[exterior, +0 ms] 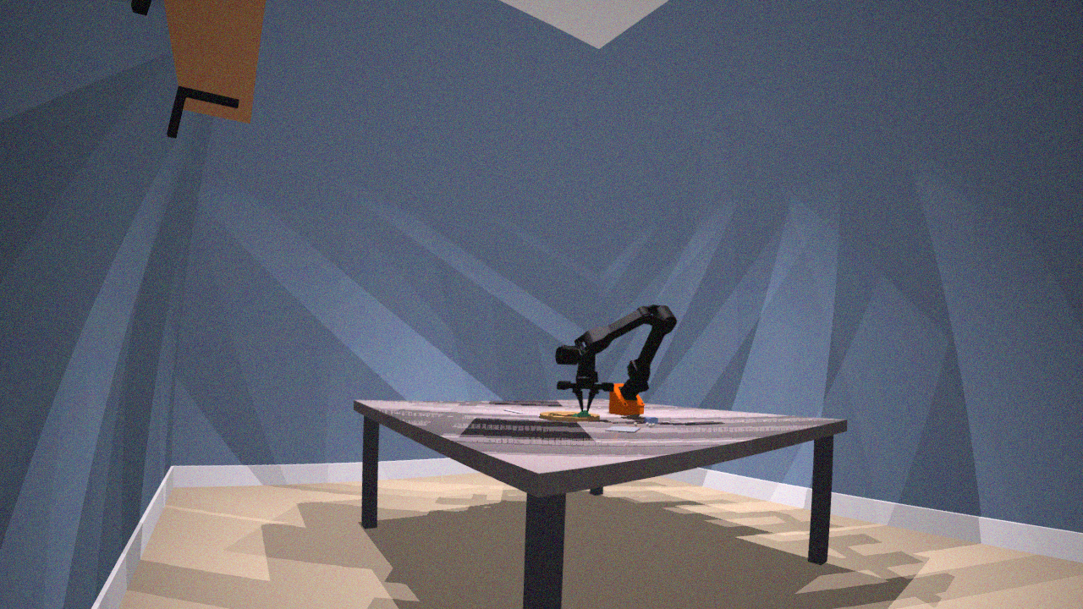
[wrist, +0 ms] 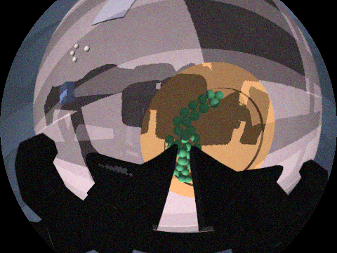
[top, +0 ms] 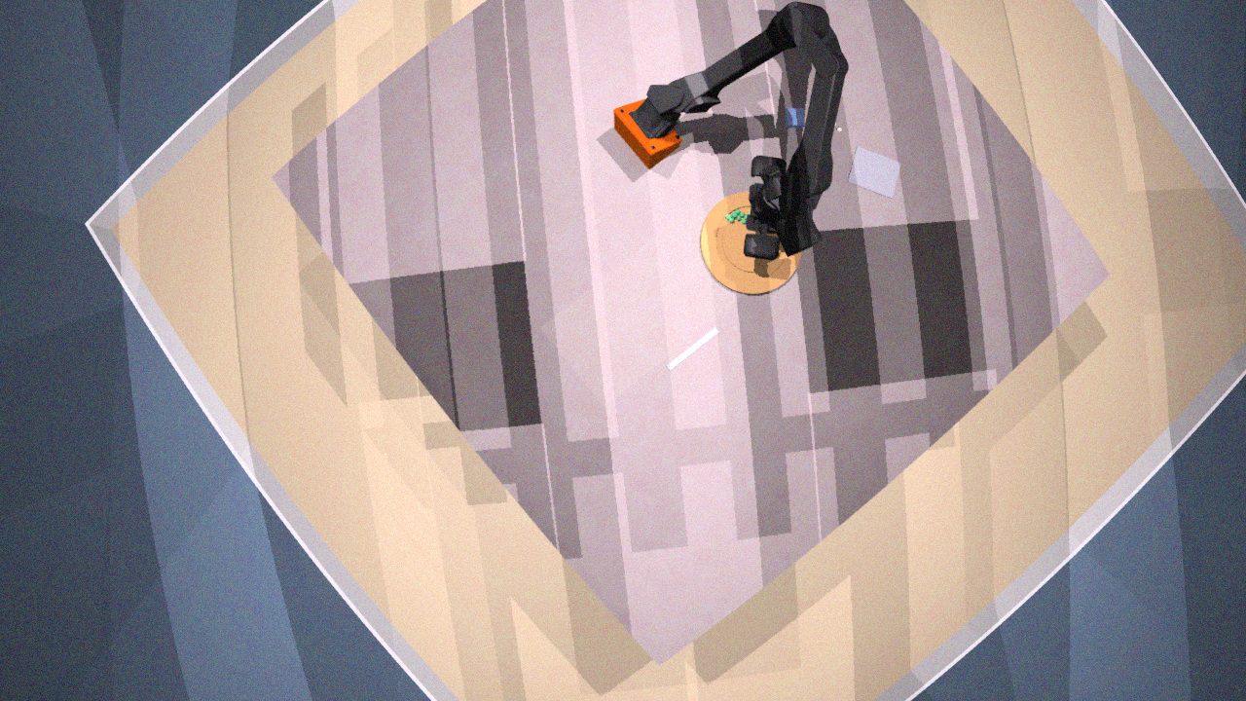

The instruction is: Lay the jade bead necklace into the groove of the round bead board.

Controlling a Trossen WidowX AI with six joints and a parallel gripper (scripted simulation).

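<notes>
The round bead board (top: 727,273) (exterior: 551,415) (wrist: 225,158) is orange-tan, with a thin dark ring groove, and lies flat on the table. The jade bead necklace (top: 737,216) (exterior: 582,414) (wrist: 187,121) is a bunched, elongated heap of green beads on one side of the board, partly across the groove line. My gripper (exterior: 585,413) (wrist: 184,149) points down at board level, its fingertips drawn close together with green beads between them. It is shut on the necklace around the middle of the heap. The arm hides part of the board and necklace in the top view.
A blue block (top: 794,117) (wrist: 67,93), several loose white beads (wrist: 86,48) and a pale square (top: 874,171) (exterior: 622,429) (wrist: 114,10) lie beyond the board. A white strip (top: 693,349) lies on its other side. The orange arm base (top: 647,148) (exterior: 626,401) stands nearby.
</notes>
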